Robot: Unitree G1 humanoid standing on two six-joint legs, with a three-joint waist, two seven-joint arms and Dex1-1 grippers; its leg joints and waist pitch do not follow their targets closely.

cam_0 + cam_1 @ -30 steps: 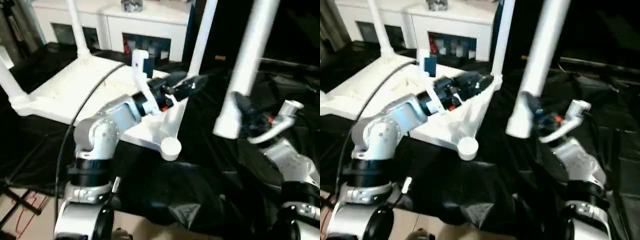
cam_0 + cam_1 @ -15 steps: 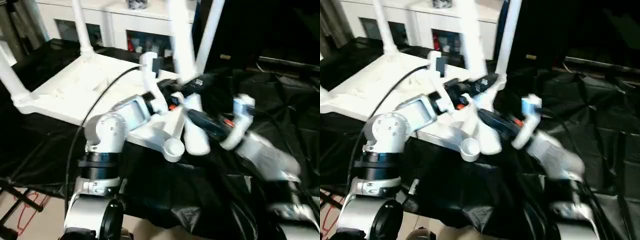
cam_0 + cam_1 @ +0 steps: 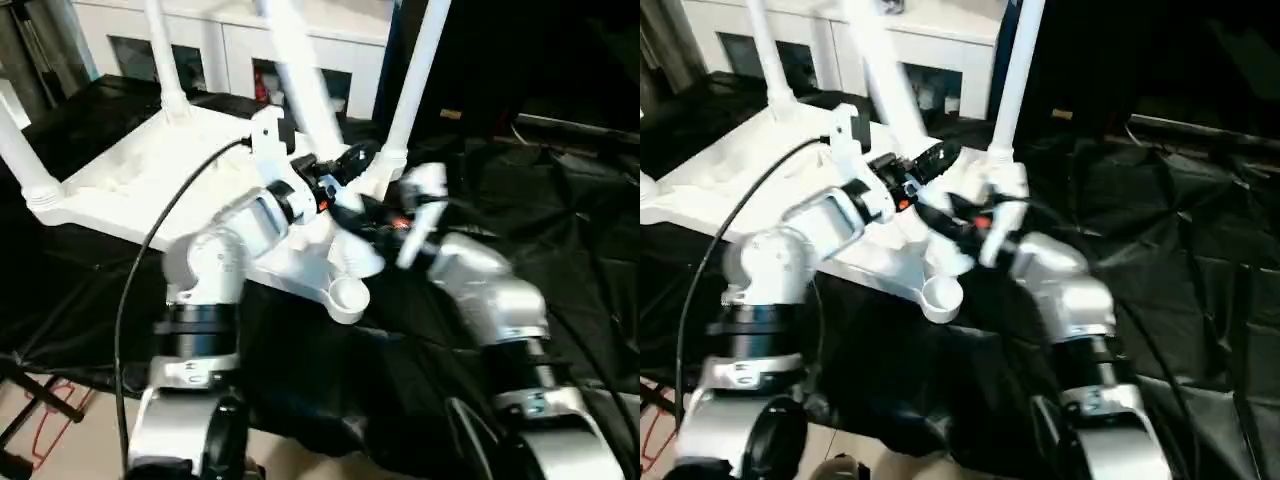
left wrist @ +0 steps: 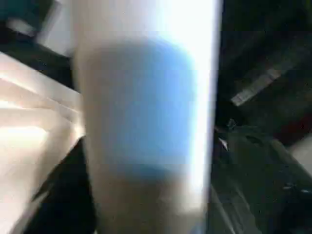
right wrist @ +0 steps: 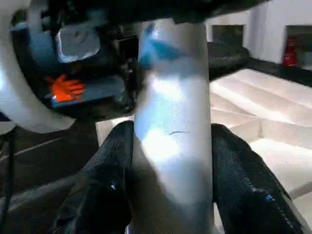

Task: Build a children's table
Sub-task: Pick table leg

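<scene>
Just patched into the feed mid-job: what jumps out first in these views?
An upside-down white tabletop lies on black cloth, with three legs already standing up from its corners. In front of it both silver arms meet around a fourth leg: the right end effector has its two black fingers clamped on either side of the leg, and the left end effector sits right against it, just above the empty near corner socket.

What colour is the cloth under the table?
Black. The cloth is a crinkly black sheet, spread under the white table; the left eye view shows it best.
</scene>
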